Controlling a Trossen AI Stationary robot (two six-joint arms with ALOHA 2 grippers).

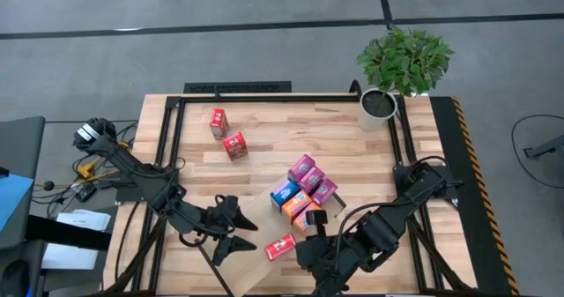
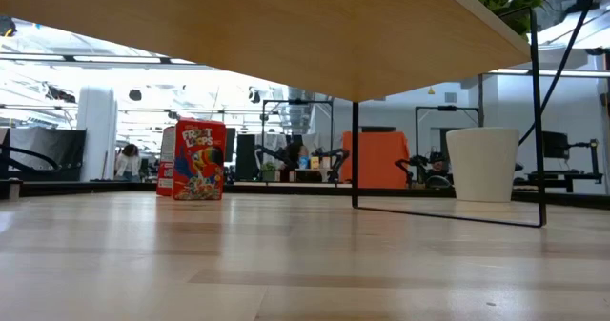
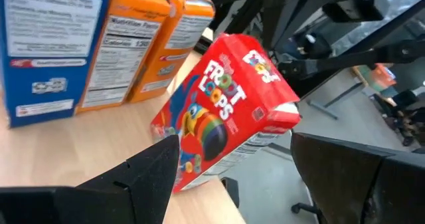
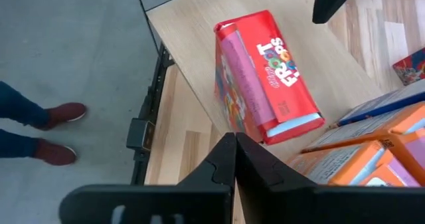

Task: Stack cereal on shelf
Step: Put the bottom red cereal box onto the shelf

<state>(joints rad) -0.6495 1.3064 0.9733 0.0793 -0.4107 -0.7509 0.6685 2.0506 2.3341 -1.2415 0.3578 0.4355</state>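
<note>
Left tool [image 1: 231, 229] hangs low over the near part of the long pale wood shelf with thin black metal frame [image 1: 264, 138], its dark fingers spread wide with nothing between them, aimed at a small red cereal box standing upright near the shelf's front edge [image 1: 280, 247]; I judge it is lining up to pick that one. Further right, the right tool [image 1: 319, 235] sits just beside the same box with its fingers pressed together, holding nothing, perhaps only waiting. Counting boxes: two red ones [image 1: 226, 134] stand apart toward the back left, six in pink, blue and orange [image 1: 304, 189] are huddled mid-shelf, plus the front one, nine showing. One white potted plant [image 1: 379, 103] marks the far right corner.
</note>
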